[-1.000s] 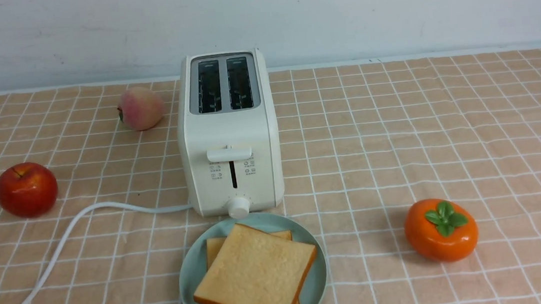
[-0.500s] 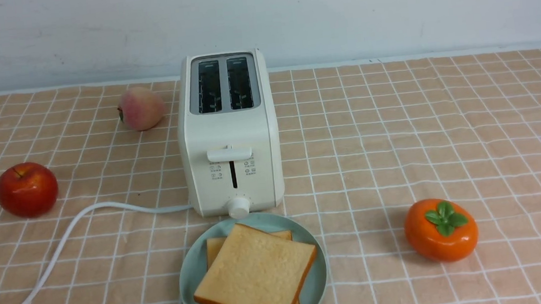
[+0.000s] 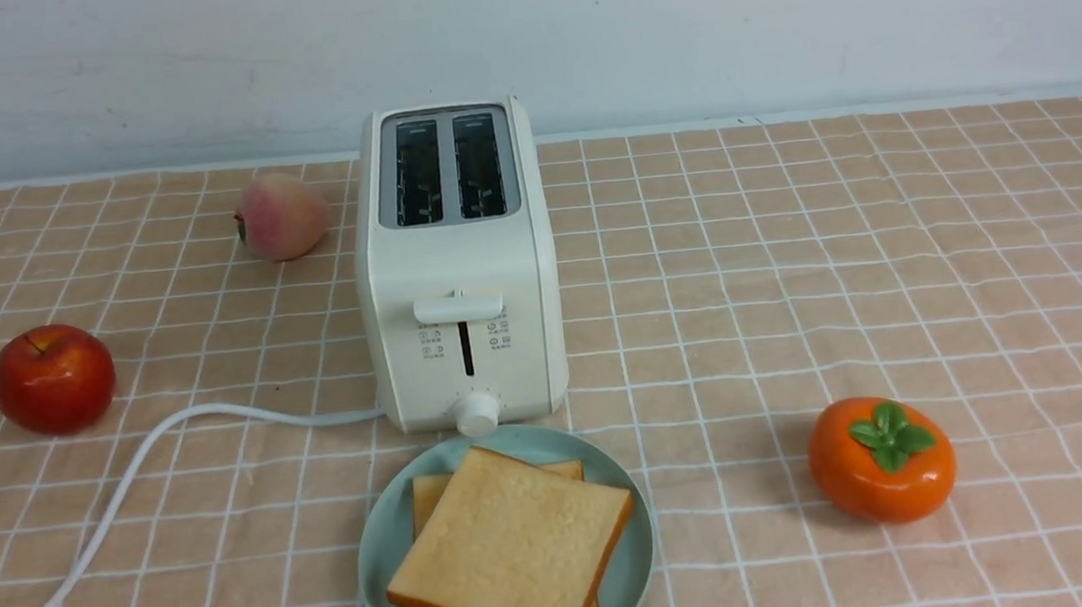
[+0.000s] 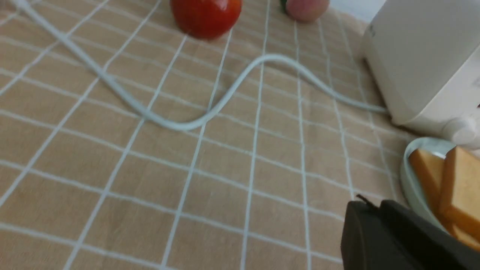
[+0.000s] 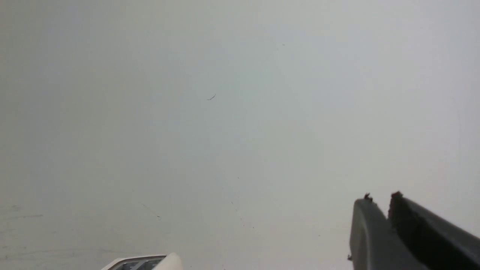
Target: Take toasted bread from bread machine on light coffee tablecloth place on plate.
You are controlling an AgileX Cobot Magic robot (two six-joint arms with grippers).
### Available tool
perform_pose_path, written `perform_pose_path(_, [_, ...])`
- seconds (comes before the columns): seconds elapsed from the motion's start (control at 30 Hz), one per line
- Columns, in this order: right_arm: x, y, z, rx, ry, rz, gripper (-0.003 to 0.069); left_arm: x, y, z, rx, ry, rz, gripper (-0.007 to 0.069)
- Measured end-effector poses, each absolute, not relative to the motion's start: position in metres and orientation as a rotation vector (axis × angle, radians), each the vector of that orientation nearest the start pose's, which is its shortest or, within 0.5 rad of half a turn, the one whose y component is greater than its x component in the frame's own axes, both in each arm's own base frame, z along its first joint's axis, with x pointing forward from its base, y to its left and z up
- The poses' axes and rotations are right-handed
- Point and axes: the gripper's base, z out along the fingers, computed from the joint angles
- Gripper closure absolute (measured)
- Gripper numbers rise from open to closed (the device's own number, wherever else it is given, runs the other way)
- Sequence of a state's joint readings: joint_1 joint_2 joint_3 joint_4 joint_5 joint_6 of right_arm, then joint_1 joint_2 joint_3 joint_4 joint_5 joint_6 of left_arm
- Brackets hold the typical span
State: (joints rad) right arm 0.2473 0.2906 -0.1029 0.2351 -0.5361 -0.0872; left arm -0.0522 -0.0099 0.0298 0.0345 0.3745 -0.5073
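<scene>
Light coffee tablecloth [image 3: 799, 266], tan with a thin white grid, covers the whole counter up to a plain pale wall [image 3: 672, 18].

Farthest left sits a red apple [image 3: 53, 379], with a white cord [image 3: 119, 499] curving from the near left edge across to the bread machine. A pinkish peach [image 3: 281, 216] lies farther back, just beside the machine's left side. The left end effector [image 4: 378, 205] hangs low over the cloth, its two dark fingers pressed together with only a seam between them. The plate and bread lie near it, just past its tip, apart from it.

At the middle, the cream bread machine [image 3: 457, 272] stands upright, lever and knob facing the robot. Directly in front of it, nearly touching the knob, is the pale green plate [image 3: 387, 541]. Both slices of toasted bread [image 3: 511, 548] lie flat on it, stacked. The upper slice is turned at an angle and hides most of the lower one.

To the right, an orange persimmon [image 3: 881, 459] rests well apart from the plate. The right end effector [image 5: 386, 200] points at the wall, fingers partly shut with a small gap between them, holding nothing, well clear of the bread. Its wrist view catches only a cut-off corner of the machine's top. The left wrist view is soft, and it crops the apple, peach and machine at its edges.
</scene>
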Motion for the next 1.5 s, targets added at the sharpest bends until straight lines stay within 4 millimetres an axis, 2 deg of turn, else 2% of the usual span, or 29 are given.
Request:
perform_pose_path(0.83, [0.075, 0.008, 0.275, 0.031, 1.154, 0.254, 0.0552, 0.052, -0.001, 0.169, -0.405, 1.862, -0.341, 0.0565])
perform_pose_path(1.0, [0.074, 0.008, 0.272, -0.015, 1.182, 0.198, 0.0545, 0.052, -0.001, 0.169, -0.405, 1.862, -0.341, 0.0565])
perform_pose_path(1.13, [0.070, 0.009, 0.254, -0.083, 1.325, 0.140, 0.0540, 0.052, -0.001, 0.169, -0.405, 1.862, -0.341, 0.0564])
perform_pose_path(1.17, [0.068, 0.009, 0.238, -0.113, 1.423, 0.116, 0.0538, 0.052, -0.001, 0.169, -0.405, 1.862, -0.341, 0.0561])
perform_pose_path(1.2, [0.067, 0.010, 0.235, -0.118, 1.437, 0.118, 0.0538, 0.052, -0.001, 0.169, -0.405, 1.862, -0.341, 0.0560])
perform_pose_path(1.23, [0.064, 0.009, 0.214, -0.130, 1.541, 0.099, 0.0536, 0.052, -0.001, 0.169, -0.405, 1.862, -0.341, 0.0558])
perform_pose_path(1.27, [0.064, 0.010, 0.208, -0.136, 1.576, 0.101, 0.0536, 0.052, -0.001, 0.169, -0.405, 1.862, -0.341, 0.0557])
perform_pose_path(1.33, [0.056, 0.011, 0.181, -0.149, 1.772, 0.100, 0.0535, 0.052, -0.001, 0.169, -0.405, 1.862, -0.341, 0.0554])
perform_pose_path(1.37, [0.054, 0.011, 0.175, -0.151, 1.834, 0.101, 0.0535, 0.052, -0.001, 0.168, -0.407, 1.863, -0.341, 0.0554])
perform_pose_path(1.5, [0.052, 0.010, 0.174, -0.138, 1.860, 0.077, 0.0532, 0.052, -0.001, 0.168, -0.407, 1.865, -0.341, 0.0552])
